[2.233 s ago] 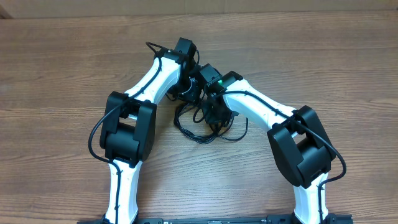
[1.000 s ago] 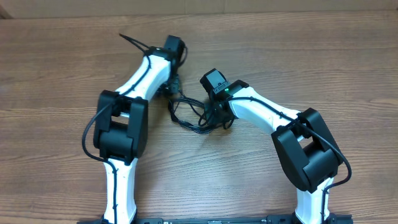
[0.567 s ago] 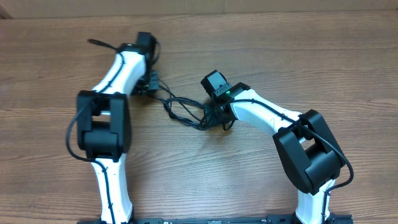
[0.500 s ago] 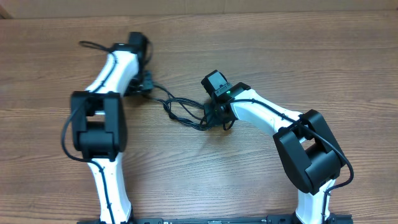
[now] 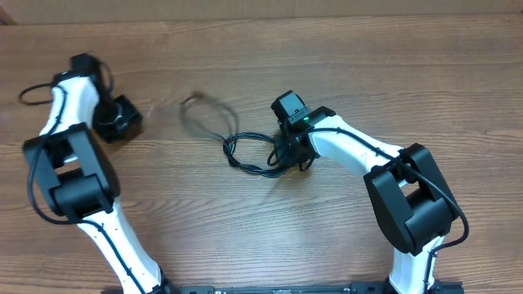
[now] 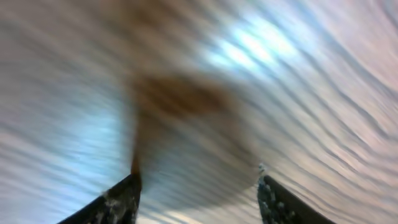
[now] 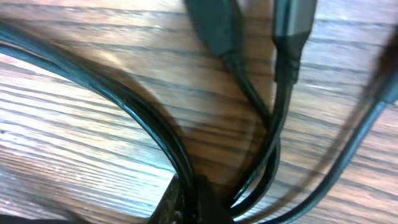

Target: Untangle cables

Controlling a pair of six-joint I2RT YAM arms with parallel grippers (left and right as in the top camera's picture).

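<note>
Your cables [image 5: 237, 139] are sitting mid-table [image 5: 245, 237]. From overhead, the tangle's long axis slants from a blurry loop at the upper left down to the lower right, where it runs under the right gripper [image 5: 288, 155].

Your left arm is swung way out to the left side, elbow folded, with the left gripper [image 5: 117, 119] well apart from the cords. Your right arm reaches in from the right, bent at the elbow, wrist tipped down onto the bundle's right end.

The left wrist view is one big smear, but you can make out both fingertips [image 6: 121, 200] spread apart with only wood grain between them. The right wrist view gives you what overhead can't: two plug ends [image 7: 214, 25] pointing toward the top of that view, cords crossing and converging at the bottom edge. Its fingers aren't clearly visible, so I can't tell if it's clamped.
</note>
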